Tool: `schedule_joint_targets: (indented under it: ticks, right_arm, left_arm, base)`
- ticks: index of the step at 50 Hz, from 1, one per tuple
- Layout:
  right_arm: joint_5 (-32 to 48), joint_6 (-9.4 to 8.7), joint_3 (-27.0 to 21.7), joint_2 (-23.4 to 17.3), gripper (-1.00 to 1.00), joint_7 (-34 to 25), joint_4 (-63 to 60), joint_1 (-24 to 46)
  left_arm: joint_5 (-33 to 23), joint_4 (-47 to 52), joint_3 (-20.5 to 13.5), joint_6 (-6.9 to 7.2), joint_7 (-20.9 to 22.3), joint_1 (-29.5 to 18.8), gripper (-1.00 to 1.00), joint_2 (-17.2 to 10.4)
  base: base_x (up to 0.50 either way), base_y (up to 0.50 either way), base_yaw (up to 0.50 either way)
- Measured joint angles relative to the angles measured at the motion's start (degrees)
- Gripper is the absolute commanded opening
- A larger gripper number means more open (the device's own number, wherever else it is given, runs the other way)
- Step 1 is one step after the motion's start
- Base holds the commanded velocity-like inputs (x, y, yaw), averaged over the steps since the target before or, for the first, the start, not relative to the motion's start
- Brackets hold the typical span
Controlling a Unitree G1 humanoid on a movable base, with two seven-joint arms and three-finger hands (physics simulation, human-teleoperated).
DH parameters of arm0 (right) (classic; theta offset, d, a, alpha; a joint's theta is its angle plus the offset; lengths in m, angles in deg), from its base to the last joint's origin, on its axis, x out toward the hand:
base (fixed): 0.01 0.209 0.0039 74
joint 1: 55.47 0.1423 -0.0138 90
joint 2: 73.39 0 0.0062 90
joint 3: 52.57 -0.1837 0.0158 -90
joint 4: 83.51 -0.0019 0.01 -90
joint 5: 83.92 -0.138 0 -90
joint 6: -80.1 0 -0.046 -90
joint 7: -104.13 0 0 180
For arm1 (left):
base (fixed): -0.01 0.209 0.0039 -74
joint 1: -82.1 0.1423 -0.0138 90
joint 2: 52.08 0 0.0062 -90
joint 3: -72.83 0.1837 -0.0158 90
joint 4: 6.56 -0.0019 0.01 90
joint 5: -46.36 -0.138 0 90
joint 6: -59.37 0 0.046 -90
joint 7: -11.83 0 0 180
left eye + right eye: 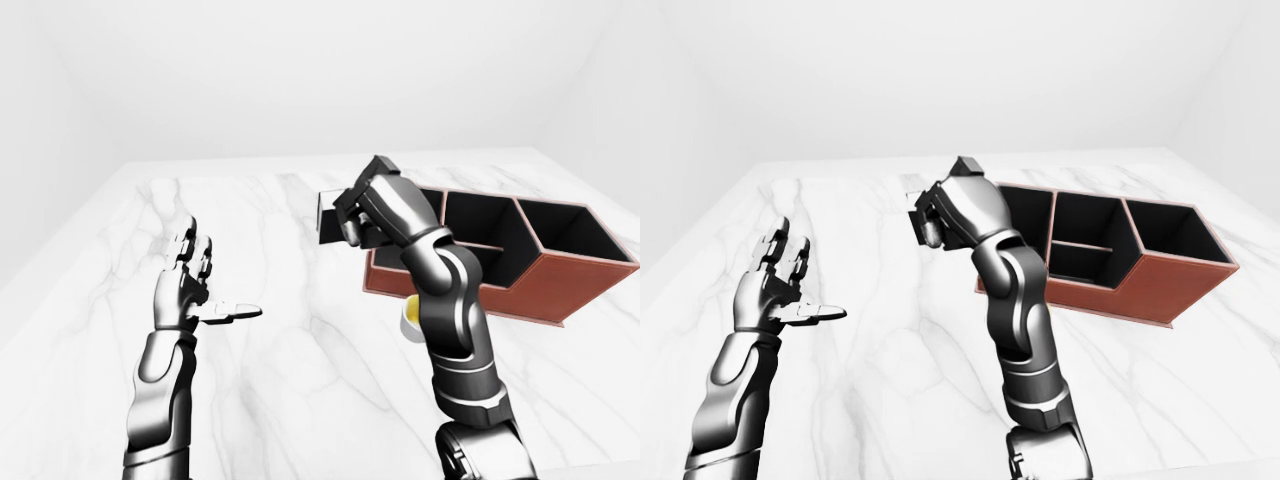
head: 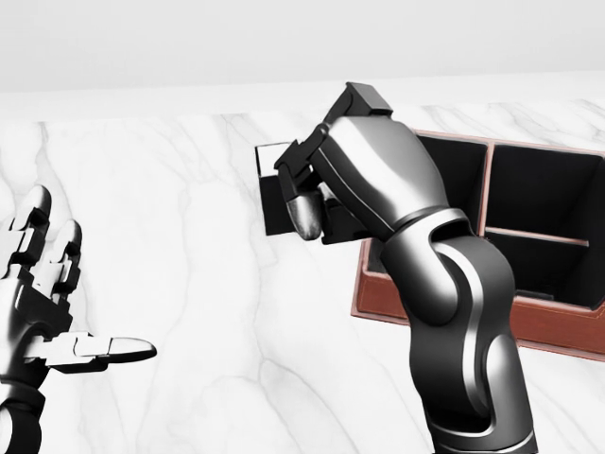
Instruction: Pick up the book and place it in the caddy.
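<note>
Your right robot hand (image 1: 937, 222) is gripping the dark book (image 1: 917, 222) with fingers curled round it, holding it raised above the white marble counter (image 1: 890, 350), just left of the caddy (image 1: 1145, 285). The red-brown caddy is sitting at right, its black compartments facing up. Your left robot hand (image 1: 775, 290) is hovering with fingers spread, well apart at left.

place: bare simulated room | cues: white walls (image 1: 300, 70); marble tabletop (image 1: 300, 350)
</note>
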Motion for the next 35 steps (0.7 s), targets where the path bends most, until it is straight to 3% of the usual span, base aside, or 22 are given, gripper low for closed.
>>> schedule_joint_targets:
  ticks: [17,35]
  right_arm:
    - [-3.2,0.00,-4.9,-5.9,-1.00,-5.1,-9.7,-4.3]
    - [-8.1,0.00,-10.1,-11.8,-1.00,-5.7,-11.8,-6.2]
  left_arm:
    - [-0.9,1.6,0.7,0.00,-0.2,0.7,1.00,0.7]
    - [-1.9,2.4,1.4,0.00,-0.4,0.9,1.00,1.1]
  base:
    - [0.00,0.00,0.00]
    - [0.00,0.00,0.00]
